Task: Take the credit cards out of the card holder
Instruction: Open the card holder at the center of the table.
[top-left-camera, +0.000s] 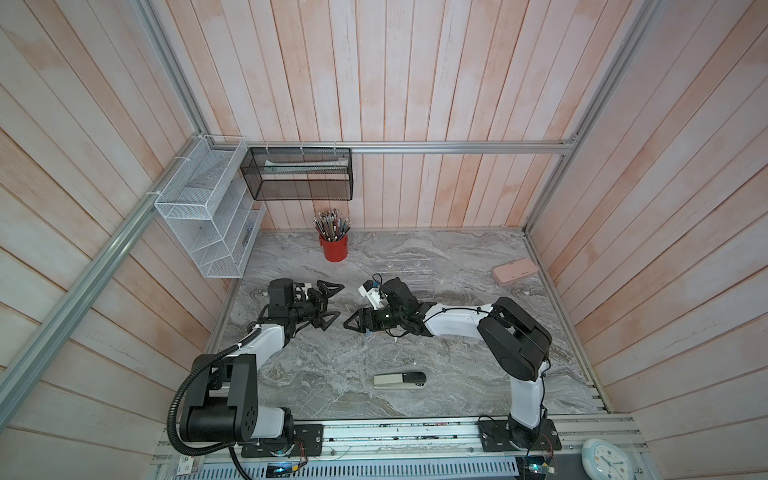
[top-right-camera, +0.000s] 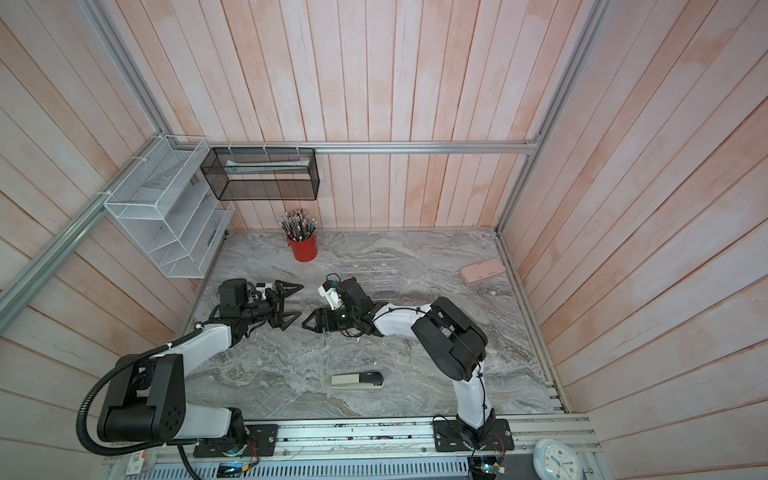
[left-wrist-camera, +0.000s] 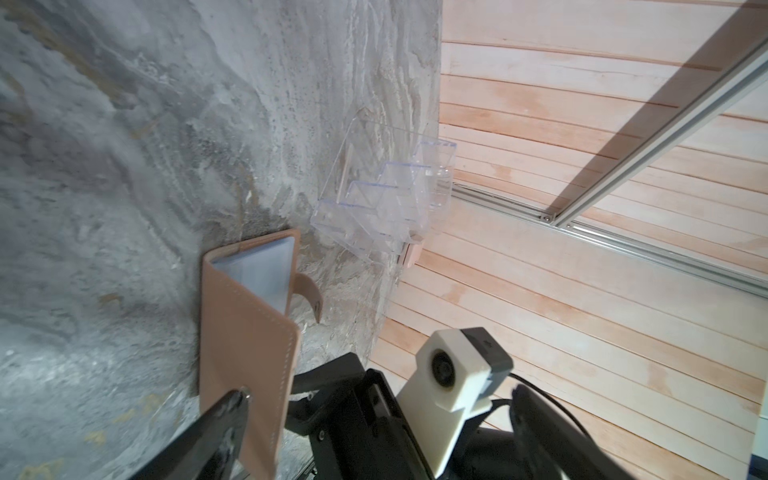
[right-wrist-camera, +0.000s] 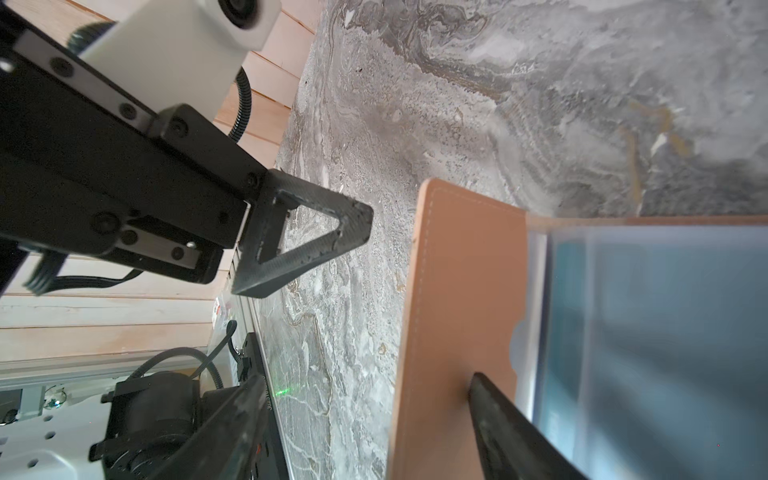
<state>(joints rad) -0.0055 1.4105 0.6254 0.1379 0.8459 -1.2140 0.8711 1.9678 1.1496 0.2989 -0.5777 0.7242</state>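
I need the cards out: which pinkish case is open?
The tan card holder, its covers spread and clear sleeves showing. The longer, rounded pink case lies shut and flat.

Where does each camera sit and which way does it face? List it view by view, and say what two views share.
Both top views: high over the front rail, looking down on the table; the left tool and right tool show.
Left wrist: on the left arm, facing the card holder and clear rack; the left tool's finger shows.
Right wrist: on the right arm, facing the card holder's sleeves; the right tool's finger shows.
Shared: both wrist views see the card holder.
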